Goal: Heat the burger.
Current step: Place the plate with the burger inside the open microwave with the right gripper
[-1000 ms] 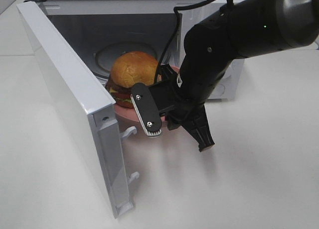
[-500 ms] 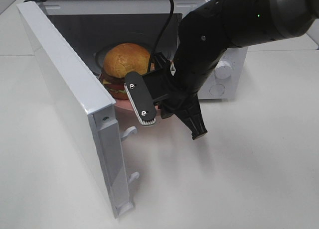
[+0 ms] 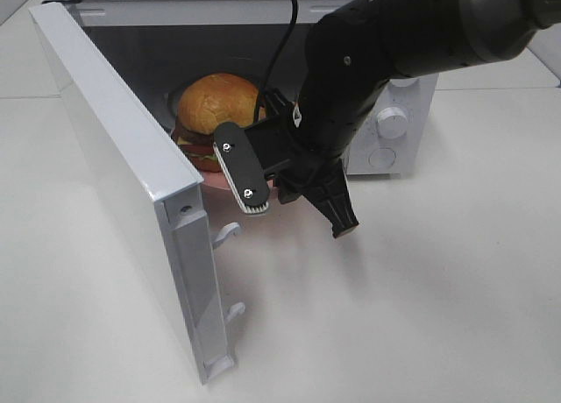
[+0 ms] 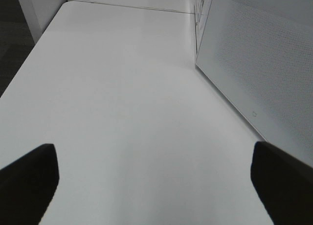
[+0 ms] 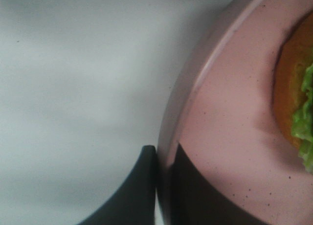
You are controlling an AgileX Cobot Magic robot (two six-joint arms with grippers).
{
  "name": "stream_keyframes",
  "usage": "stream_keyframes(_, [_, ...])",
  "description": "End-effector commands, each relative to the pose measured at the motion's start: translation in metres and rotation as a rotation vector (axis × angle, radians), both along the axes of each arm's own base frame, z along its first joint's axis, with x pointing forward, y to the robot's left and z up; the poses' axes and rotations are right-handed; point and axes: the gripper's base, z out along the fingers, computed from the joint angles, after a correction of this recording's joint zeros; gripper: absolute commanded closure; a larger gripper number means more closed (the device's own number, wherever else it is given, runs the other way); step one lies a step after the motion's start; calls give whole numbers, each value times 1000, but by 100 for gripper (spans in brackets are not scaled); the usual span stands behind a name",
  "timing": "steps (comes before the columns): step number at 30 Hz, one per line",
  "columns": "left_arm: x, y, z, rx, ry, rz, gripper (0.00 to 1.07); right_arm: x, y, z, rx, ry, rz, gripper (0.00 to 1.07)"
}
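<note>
The right gripper point(image 5: 164, 162) pinches its 2 fingers on only the rim of the pink plate point(image 5: 220, 137), with the burger point(image 3: 215, 114) just inside the microwave point(image 3: 394, 127) mouth. That thin hold could slip, tilting the plate and toppling the burger. The left gripper point(image 4: 156, 186) gapes, empty.

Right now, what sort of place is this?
Likely a lab bench staged as a kitchen: a microwave with its door open, a burger on a pink plate, all on a plain white table.
</note>
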Motion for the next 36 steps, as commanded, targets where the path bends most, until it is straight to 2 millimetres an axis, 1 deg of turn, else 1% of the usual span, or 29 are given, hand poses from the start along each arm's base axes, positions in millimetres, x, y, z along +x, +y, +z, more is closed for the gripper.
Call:
stream_keyframes(1, [0, 0, 2, -4, -22, -4, 7, 12, 7, 11, 51, -60, 2, 107])
stream_keyframes(6, [0, 0, 2, -4, -22, -4, 7, 22, 15, 10, 49, -61, 0, 107])
stream_keyframes(10, [0, 0, 2, -4, -22, -4, 7, 35, 25, 14, 39, -56, -8, 107])
stream_keyframes(14, [0, 0, 2, -4, -22, -4, 7, 42, 30, 14, 29, -47, -15, 107])
stream_keyframes(15, [0, 0, 2, -4, -22, -4, 7, 46, 34, 13, 24, -44, -18, 107])
stream_keyframes(22, [0, 0, 2, -4, -22, -4, 7, 58, 44, 13, 13, -13, -39, 107])
stream_keyframes(30, [0, 0, 2, -4, -22, -4, 7, 76, 58, 22, 46, -53, -44, 107])
stream_keyframes(36, [0, 0, 2, -4, -22, 1, 7, 86, 65, 21, 52, -57, -71, 107])
